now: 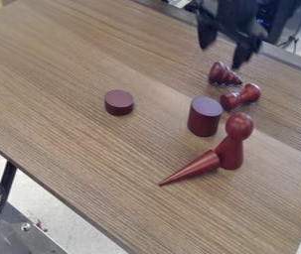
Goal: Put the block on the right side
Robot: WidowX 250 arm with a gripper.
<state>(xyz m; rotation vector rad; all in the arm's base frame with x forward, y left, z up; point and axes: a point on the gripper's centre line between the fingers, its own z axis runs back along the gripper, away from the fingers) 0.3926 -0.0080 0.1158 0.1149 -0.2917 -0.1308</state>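
The gripper (224, 52) hangs over the far right part of the table, open, its two black fingers spread with nothing held between them. Several dark red wooden blocks are on the table below it. A short, flat cylinder (119, 102) lies left of the others. A taller cylinder (205, 116) stands upright right of the middle. Just beneath the gripper are a ridged cone-like piece (223, 74) and a spool-shaped piece (240, 96), both on their sides. Nearer the front, a round-headed figure (234, 141) stands upright beside a pointed cone (192, 167) lying down. Which block is meant, I cannot tell.
The wooden table (66, 94) has its near edge running diagonally from the left side down to the bottom. Beyond its far edge, at the upper right, are dark equipment and cables. A metal surface with a black cable (3, 201) is at the lower left.
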